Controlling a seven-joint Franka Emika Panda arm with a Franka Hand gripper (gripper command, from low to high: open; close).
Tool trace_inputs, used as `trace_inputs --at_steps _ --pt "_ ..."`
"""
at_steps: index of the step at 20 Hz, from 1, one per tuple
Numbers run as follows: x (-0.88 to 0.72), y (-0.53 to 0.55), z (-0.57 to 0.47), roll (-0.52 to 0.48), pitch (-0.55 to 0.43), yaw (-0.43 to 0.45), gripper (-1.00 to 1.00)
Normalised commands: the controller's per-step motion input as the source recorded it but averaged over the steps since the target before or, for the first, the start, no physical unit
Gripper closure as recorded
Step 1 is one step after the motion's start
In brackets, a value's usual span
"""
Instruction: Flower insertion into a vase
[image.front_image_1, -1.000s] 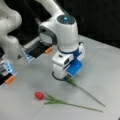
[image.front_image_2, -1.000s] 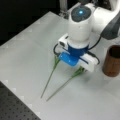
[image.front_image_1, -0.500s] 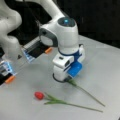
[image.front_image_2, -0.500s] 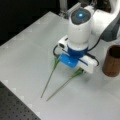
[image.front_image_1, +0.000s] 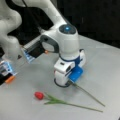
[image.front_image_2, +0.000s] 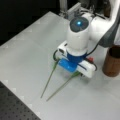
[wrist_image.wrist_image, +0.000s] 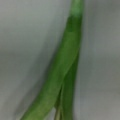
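Note:
Two flowers lie on the white table. One has a red head (image.front_image_1: 39, 95) and a long green stem (image.front_image_1: 75, 105) and lies free at a front view's bottom. A second stem (image.front_image_1: 87, 93) runs out from under my gripper (image.front_image_1: 65, 83), which is pressed down close to the table over it. Both stems (image.front_image_2: 50, 80) (image.front_image_2: 61, 87) show below my gripper (image.front_image_2: 72, 70), and a red bit (image.front_image_2: 90, 59) peeks out beside it. A green leaf and stem (wrist_image.wrist_image: 62, 70) fill the wrist view. The dark brown vase (image.front_image_2: 112, 61) stands upright at a front view's right, apart from my gripper.
The table (image.front_image_2: 30, 50) has a dark perforated edge (image.front_image_2: 15, 110) at a front view's bottom left. Orange and blue fixtures (image.front_image_1: 7, 72) and a dark block (image.front_image_1: 35, 51) stand at a front view's left.
My gripper has come down towards the table over the flower stem. The flowers and the vase have not moved.

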Motion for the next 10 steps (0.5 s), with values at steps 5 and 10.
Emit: trace_inputs --at_steps 5,10 --pt "0.17 -0.01 -0.15 -0.12 -0.036 0.041 -1.0" --pt "0.17 0.01 -0.11 -0.135 -0.03 0.064 -1.0"
